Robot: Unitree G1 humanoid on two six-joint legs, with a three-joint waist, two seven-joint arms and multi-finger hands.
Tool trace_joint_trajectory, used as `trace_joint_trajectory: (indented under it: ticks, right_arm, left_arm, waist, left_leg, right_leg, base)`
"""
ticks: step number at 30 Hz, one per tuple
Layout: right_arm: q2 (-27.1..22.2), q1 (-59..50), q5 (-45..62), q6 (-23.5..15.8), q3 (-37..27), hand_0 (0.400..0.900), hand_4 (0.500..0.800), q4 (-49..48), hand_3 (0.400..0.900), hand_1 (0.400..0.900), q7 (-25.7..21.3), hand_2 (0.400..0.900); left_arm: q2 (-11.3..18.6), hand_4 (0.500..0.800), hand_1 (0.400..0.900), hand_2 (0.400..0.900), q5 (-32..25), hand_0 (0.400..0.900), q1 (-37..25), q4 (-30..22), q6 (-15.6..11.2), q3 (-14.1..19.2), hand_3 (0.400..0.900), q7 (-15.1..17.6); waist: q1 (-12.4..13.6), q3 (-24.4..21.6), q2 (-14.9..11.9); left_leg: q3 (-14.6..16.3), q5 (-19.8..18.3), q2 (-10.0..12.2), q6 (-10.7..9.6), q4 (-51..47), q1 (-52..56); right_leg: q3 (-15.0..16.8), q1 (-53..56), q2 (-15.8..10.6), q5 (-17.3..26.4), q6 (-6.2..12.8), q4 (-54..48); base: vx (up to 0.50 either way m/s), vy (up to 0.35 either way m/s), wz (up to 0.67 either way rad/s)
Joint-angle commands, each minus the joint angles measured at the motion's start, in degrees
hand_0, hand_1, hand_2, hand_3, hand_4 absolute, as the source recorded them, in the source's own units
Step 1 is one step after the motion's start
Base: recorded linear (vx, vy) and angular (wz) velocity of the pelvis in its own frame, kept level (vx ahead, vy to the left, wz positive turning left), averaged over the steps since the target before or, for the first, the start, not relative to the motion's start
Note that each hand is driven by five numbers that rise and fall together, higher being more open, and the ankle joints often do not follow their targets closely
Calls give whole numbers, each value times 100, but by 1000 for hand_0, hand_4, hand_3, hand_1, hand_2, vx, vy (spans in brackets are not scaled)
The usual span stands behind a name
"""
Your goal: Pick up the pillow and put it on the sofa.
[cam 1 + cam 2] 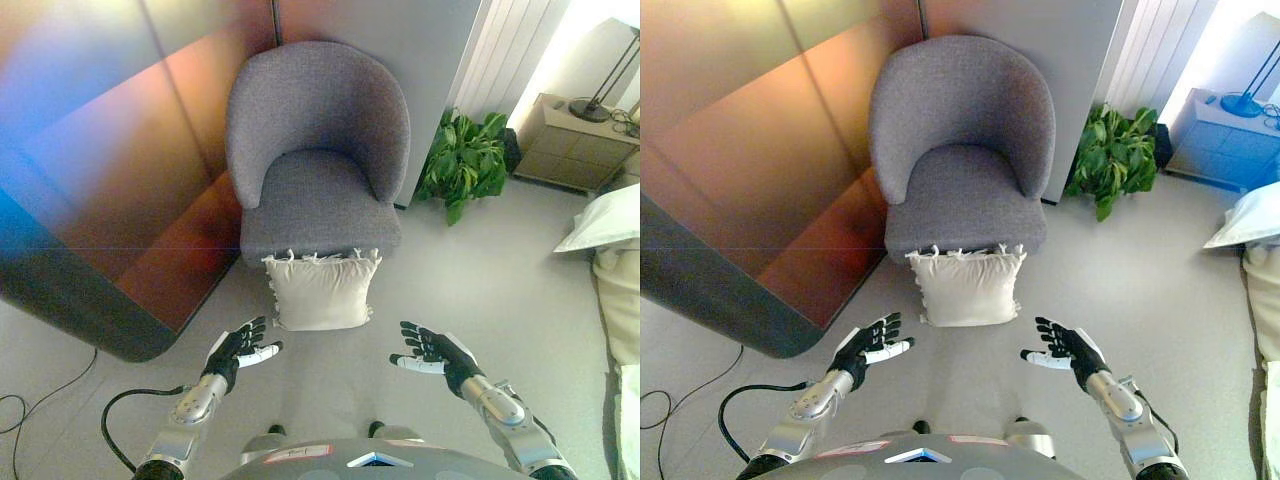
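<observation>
The left hand (240,349) and right hand (432,351) hang low over the floor, fingers spread and holding nothing, one to each side of the pillow (321,290) and a little short of it; the cream pillow stands on the floor (480,290), leaning against the front of the grey armchair (318,150), its fringed top edge at the seat's front; this looks like the reach before the grasp; next, both hands should close in on the pillow's sides and lift it onto the seat.
</observation>
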Motion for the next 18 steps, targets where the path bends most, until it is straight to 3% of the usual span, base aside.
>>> trace_joint_trajectory:
  ticks: [1,18]
  right_arm:
    - [-169,-252,126,-360,-59,900,800,-443,900,900,0,900]
    - [-186,-257,177,-372,-168,900,800,-511,900,900,-26,900]
  left_arm:
    - [146,800,900,900,123,900,-385,-291,-371,113,900,-14]
    - [160,800,900,900,46,900,-451,-297,-347,76,900,-75]
  waist:
    - [21,-81,-244]
    - [-19,6,-224]
  left_leg:
    - [13,-428,-163,187,360,-96]
    - [-15,-403,-79,115,401,-131]
  right_leg:
    - [-226,-42,29,-22,123,50]
    - [-237,-53,118,-59,71,58]
  base:
    - [0,0,0]
    - [2,-13,0]
